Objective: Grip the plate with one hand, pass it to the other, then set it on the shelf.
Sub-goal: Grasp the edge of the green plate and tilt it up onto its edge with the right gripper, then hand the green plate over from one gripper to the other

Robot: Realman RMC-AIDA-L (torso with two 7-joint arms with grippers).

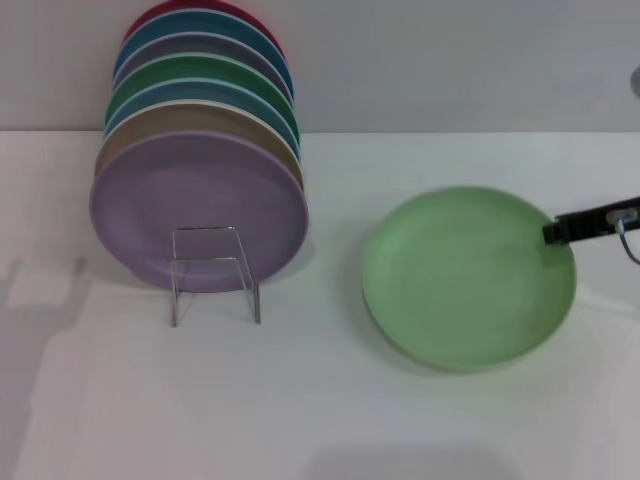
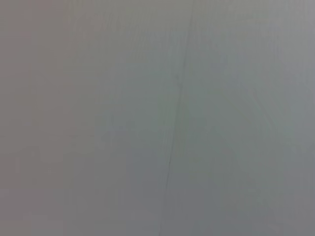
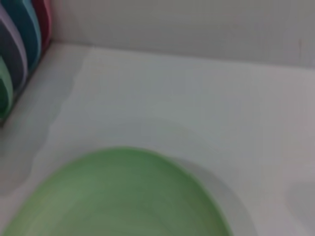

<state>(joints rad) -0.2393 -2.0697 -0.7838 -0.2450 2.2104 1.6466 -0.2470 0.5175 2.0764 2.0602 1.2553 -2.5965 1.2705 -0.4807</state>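
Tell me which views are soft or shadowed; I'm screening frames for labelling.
Head view: the pale mint-green round plate is slightly soft at its rim, with the right end effector at its edge and faint shadows on the white table. Left wrist view: only a featureless grey surface. Right wrist view: the plate is blurred.

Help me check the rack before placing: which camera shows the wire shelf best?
The head view: the shelf shows its front loop, with the lavender plate standing behind it. The right wrist view shows plate edges in one corner and the green plate below; the left wrist view shows a blank grey surface.
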